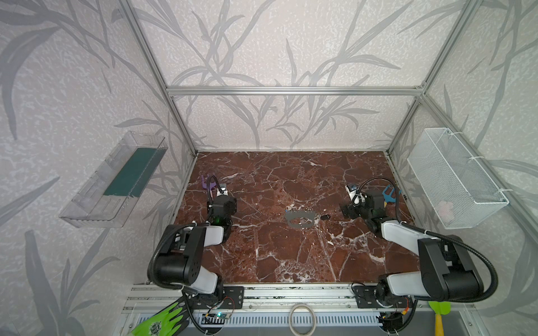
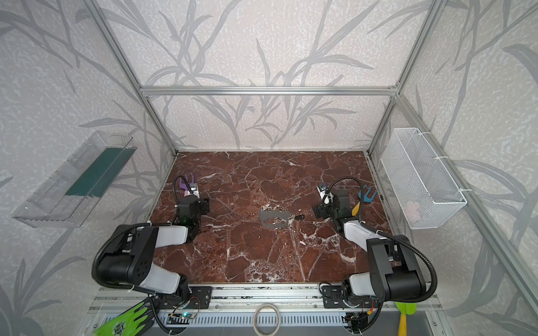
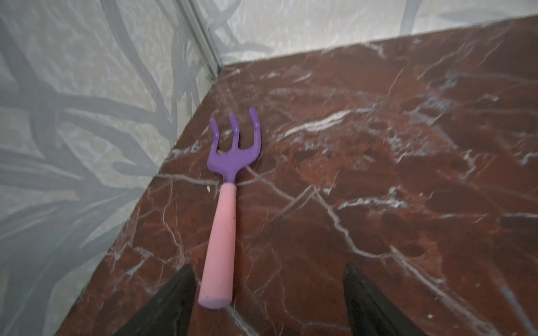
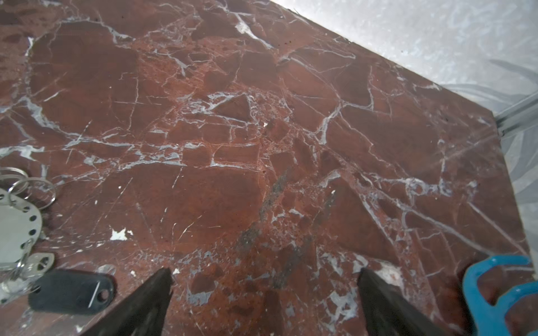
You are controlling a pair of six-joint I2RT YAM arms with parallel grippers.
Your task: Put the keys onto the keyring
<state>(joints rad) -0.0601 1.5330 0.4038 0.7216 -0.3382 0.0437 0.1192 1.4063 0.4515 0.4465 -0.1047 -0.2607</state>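
The keyring (image 1: 301, 218) (image 2: 275, 218), a flat grey plate with an oval cut-out, lies mid-table. In the right wrist view its edge (image 4: 14, 229) carries wire loops (image 4: 32, 189). A silver key (image 4: 37, 263) lies against that edge, and a key with a black head (image 4: 71, 291) (image 1: 325, 217) rests beside it. Whether either key hangs on a loop I cannot tell. My right gripper (image 4: 265, 272) is open over bare marble, right of the keys. My left gripper (image 3: 267, 270) is open at the far left, holding nothing.
A purple fork with a pink handle (image 3: 221, 232) lies with its end between the left fingers. A blue fork (image 4: 500, 291) lies by the right gripper. A clear bin (image 1: 116, 180) hangs on the left wall, a wire basket (image 1: 457, 177) on the right. A pale ring (image 1: 302, 318) sits on the front rail.
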